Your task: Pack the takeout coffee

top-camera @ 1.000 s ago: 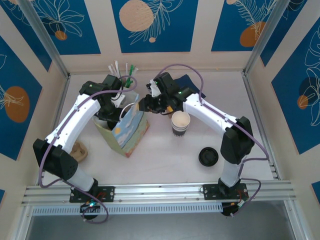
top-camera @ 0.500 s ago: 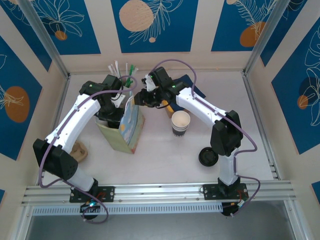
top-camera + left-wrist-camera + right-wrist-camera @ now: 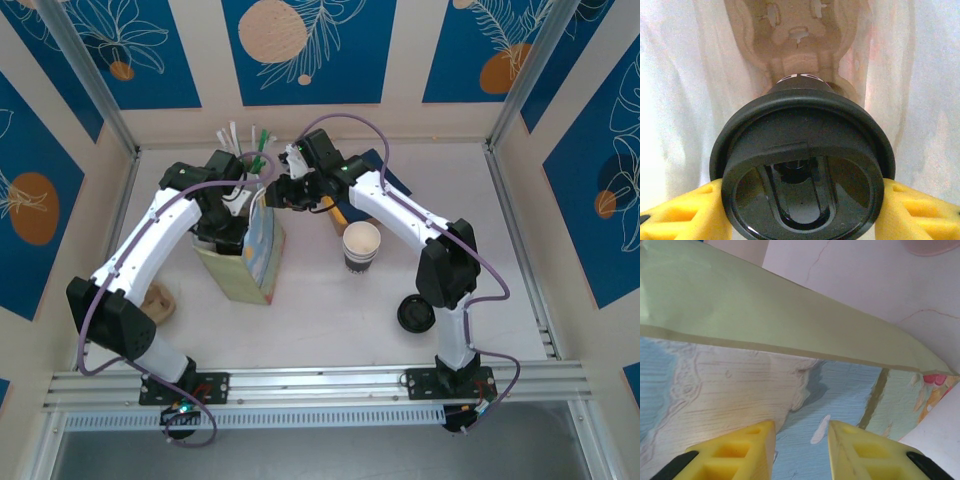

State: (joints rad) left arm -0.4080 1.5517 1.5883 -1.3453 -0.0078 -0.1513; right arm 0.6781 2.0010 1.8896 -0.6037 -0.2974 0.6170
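Nearest the bases, a loose black lid [image 3: 416,313] lay flat on the table [image 3: 320,310], right side. A lumpy brown item [image 3: 158,300] sat on the left, beside the left arm. Further out, the lidless striped cup [image 3: 361,247] stood upright, just right of the paper bag [image 3: 258,250] and not touching it. Bag was upright, mouth up, printed panel facing the cup.

Left arm reached down into the bag's mouth. Left wrist view: left tool [image 3: 797,212] pinched the takeout coffee [image 3: 802,160] by its black lid, one yellow finger [image 3: 680,215] pressed on each side of the rim. Coffee sat directly between the fingers and ran straight away from the tool, inside the bag, with white bag walls on both sides. Beyond it was a brown pulp carrier [image 3: 797,45] at the bag's bottom. Couldn't tell whether the cup touched it.

Right tool [image 3: 801,440] was outside the bag, at its far top corner on the cup side. Fingers were narrowly spread, nothing seen between them. The bag's printed panel lay just past the tips, with a plain green panel above it in the right wrist view.

Farthest back, a bunch of straws [image 3: 245,145] stood beyond the bag, near the back wall.
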